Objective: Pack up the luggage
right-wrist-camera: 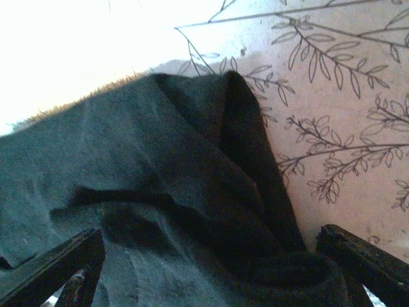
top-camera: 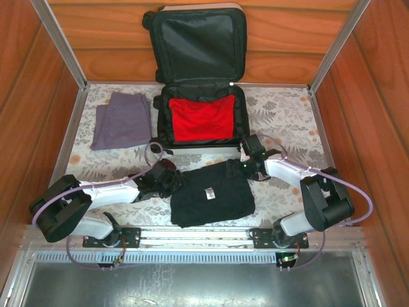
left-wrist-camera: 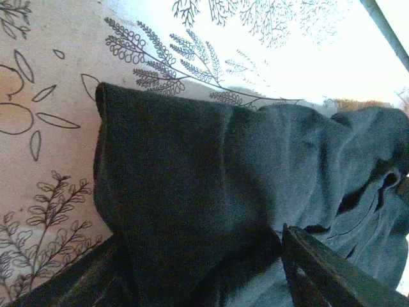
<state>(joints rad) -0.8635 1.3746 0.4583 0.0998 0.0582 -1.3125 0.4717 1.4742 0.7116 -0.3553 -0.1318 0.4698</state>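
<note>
Between the spread fingers (left-wrist-camera: 332, 275) of the left gripper (top-camera: 171, 179) lies the left edge of a black garment (top-camera: 212, 197). Its jaws stand apart, straddling the cloth without visibly pinching it. The right gripper (top-camera: 231, 167) is at the garment's far right corner with its jaws wide apart. Its fingers (right-wrist-camera: 364, 262) sit either side of a bunched fold, and nothing is gripped. Beyond both grippers, at the far middle of the floral-patterned table (top-camera: 287, 115), the luggage (top-camera: 192, 48) lies opened. Its base is flat with the open side up and a red garment (top-camera: 204, 120) inside, and its lid stands against the back wall. The wheels are on its left side, so each half's length runs across the table. A folded purple-grey cloth (top-camera: 121, 120) lies left of the base, not far from the left gripper. The left arm's elbow is folded out to the left, its forearm reaching right. The right arm mirrors it, elbow out right and forearm reaching left and slightly away.
</note>
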